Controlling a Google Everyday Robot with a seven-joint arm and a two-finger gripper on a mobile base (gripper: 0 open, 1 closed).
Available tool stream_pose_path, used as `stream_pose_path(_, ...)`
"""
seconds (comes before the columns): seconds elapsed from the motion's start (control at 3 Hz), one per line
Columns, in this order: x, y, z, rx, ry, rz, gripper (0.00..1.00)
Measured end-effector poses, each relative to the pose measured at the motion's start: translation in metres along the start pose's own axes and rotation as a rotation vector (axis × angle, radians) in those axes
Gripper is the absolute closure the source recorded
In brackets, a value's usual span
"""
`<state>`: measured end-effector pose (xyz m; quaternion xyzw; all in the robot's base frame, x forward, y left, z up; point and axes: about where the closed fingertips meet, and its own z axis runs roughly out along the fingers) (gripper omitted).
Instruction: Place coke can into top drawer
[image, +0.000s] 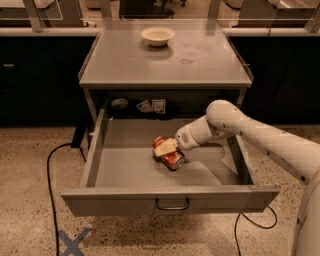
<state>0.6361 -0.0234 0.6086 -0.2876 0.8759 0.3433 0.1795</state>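
The top drawer (120, 200) of the grey cabinet is pulled fully open, with its dark loop handle (172, 205) at the centre of the front panel. The red coke can (173, 159) lies tilted on the drawer floor near the middle. My gripper (164, 149) reaches in from the right on the white arm (260, 140). Its cream fingers (163, 148) are opening across the upper part of the can. The can's far side is hidden behind them.
A cream shallow bowl (158, 35) sits at the back of the cabinet top (200, 60). Small items lie in the recess behind the drawer (150, 105). A black cable (50, 165) runs over the speckled floor at left, near a blue tape cross (74, 242).
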Motion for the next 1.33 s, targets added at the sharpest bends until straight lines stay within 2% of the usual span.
stream_pose_path(0.67, 0.0, 0.0, 0.0, 0.0, 0.0, 0.0, 0.12)
stream_pose_path(1.0, 0.0, 0.0001, 0.0002, 0.0, 0.0, 0.0, 0.0)
stream_pose_path(1.33, 0.0, 0.0001, 0.0002, 0.0, 0.0, 0.0, 0.0)
